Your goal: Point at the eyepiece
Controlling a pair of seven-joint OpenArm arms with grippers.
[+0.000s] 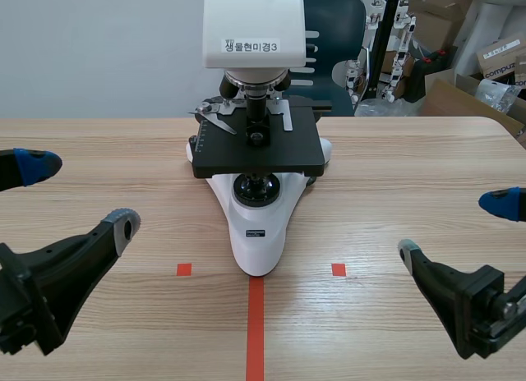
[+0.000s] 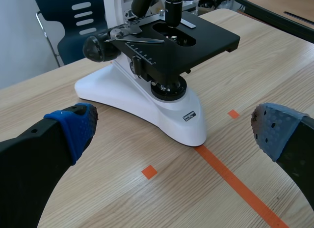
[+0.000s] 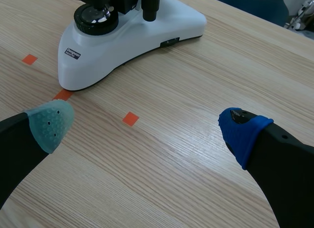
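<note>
Microscope (image 1: 259, 151), one, between left end effector (image 1: 80, 194) and right end effector (image 1: 454, 228).

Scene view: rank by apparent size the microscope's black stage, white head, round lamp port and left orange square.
1-2. black stage and white head: alike, the head cropped, so unranked.
3. round lamp port.
4. left orange square.
</note>
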